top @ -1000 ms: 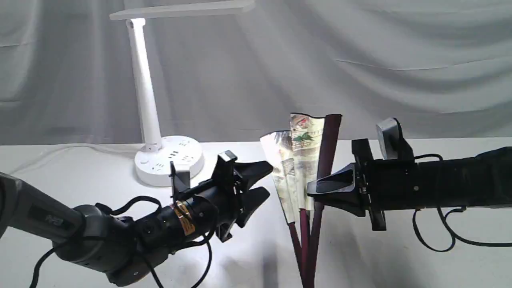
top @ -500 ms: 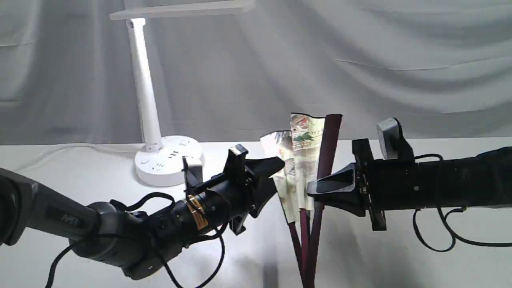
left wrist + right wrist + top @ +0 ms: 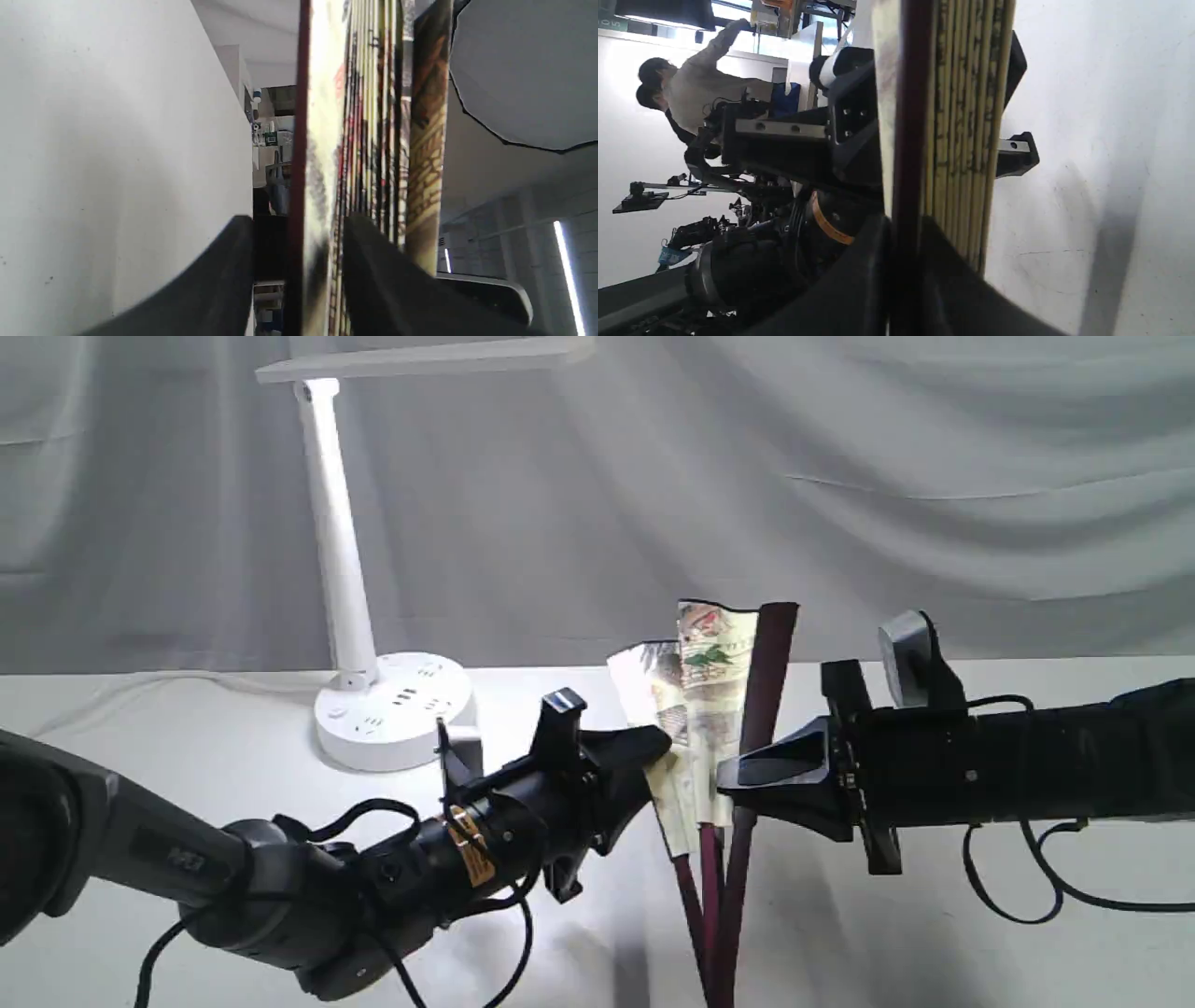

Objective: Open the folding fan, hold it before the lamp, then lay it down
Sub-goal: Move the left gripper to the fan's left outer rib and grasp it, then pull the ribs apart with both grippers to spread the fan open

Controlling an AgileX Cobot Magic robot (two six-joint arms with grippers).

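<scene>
The folding fan (image 3: pixel 714 653) stands upright near the table's middle, a little spread, with cream painted pleats and maroon ribs meeting at the bottom. My right gripper (image 3: pixel 733 775) is shut on its right maroon outer rib (image 3: pixel 908 140). My left gripper (image 3: pixel 653 761) reaches in from the left. Its jaws straddle the fan's left outer leaf (image 3: pixel 322 140), with a gap showing beside one finger (image 3: pixel 219 284). The white lamp (image 3: pixel 341 569) stands at the back left, its flat head high above and its round base on the table.
A grey draped curtain (image 3: pixel 934 476) closes off the back. The white table (image 3: pixel 187 737) carries the lamp's base with sockets (image 3: pixel 392 709). Black cables hang under both arms. A person (image 3: pixel 691 98) shows far behind in the right wrist view.
My left gripper has moved right to the fan's left leaf and its jaws have narrowed around it. The right gripper and the fan have stayed still.
</scene>
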